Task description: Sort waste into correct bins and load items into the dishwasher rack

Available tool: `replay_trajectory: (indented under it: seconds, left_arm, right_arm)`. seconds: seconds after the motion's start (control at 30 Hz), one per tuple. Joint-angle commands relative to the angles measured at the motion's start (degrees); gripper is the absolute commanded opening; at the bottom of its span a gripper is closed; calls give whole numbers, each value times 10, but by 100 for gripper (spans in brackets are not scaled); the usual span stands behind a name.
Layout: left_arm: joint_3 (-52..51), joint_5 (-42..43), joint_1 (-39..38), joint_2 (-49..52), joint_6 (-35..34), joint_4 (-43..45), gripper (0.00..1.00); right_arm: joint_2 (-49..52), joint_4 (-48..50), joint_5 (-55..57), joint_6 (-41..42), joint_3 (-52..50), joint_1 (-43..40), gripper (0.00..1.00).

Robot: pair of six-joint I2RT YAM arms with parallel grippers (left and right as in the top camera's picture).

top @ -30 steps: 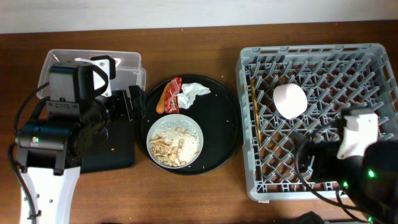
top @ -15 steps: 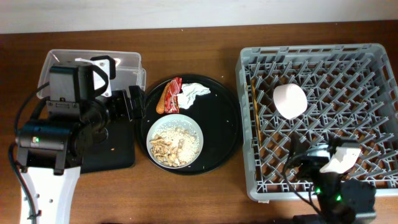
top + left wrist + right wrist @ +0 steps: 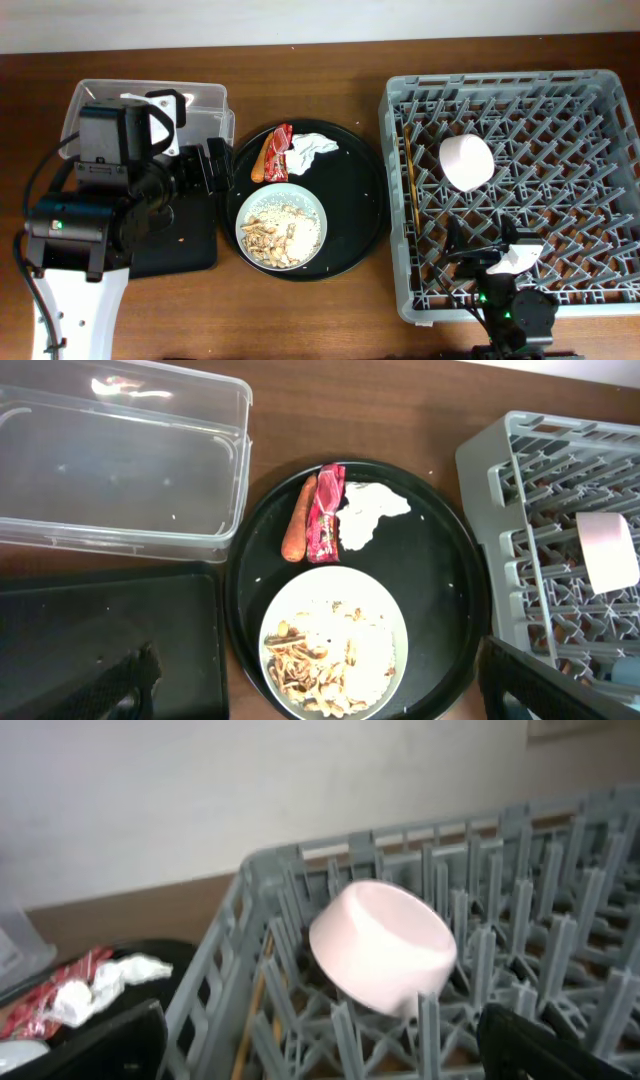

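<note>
The wide pale bowl (image 3: 281, 228) holding rice and shell scraps (image 3: 330, 655) sits on the round black tray (image 3: 355, 200). Behind it lie the orange stick (image 3: 265, 160), the red wrapper (image 3: 281, 150) and the white tissue (image 3: 312, 148). The small white bowl (image 3: 466, 161) lies upside down in the grey rack (image 3: 600, 90), with the chopsticks (image 3: 409, 180) along the rack's left side. My left gripper (image 3: 325, 700) is open and empty above and to the left of the pale bowl. My right gripper (image 3: 320, 1055) is open and empty, low over the rack's near side (image 3: 495, 262). I cannot make out the light-blue cup.
The clear tub (image 3: 200, 105) stands at the back left, and the shallow black tray (image 3: 185, 250) lies in front of it under my left arm. The rack fills the right side of the table. Brown tabletop shows between the round tray and the rack.
My right arm has drawn back toward the near edge of the rack and sunk lower in view. The left arm and all objects have not moved.
</note>
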Motion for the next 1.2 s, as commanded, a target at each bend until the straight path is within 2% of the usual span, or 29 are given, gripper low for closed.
replay_trajectory:
  seconds: [0.0, 0.67, 0.8, 0.93, 1.1, 1.13, 1.17]
  left_arm:
    - [7, -6, 1, -3, -3, 1, 99]
    - [7, -3, 1, -3, -8, 4, 99]
    - [6, 32, 0, 2, -29, 80, 100]
    - [3, 46, -27, 66, -29, 96, 100]
    - [3, 42, -87, 200, -28, 121, 99]
    - [3, 34, -99, 230, -25, 139, 98]
    - [3, 23, -113, 263, -8, 165, 91]
  right_arm:
    - [-5, 16, -7, -4, -12, -4, 98]
    - [-5, 14, -7, -4, -12, -4, 98]
    - [-5, 14, -7, -4, -12, -4, 98]
    - [-5, 14, -7, -4, -12, -4, 98]
    - [-5, 14, -7, -4, -12, -4, 98]
    - [-5, 14, -7, -4, -12, -4, 98]
    - [-5, 14, -7, -4, -12, -4, 98]
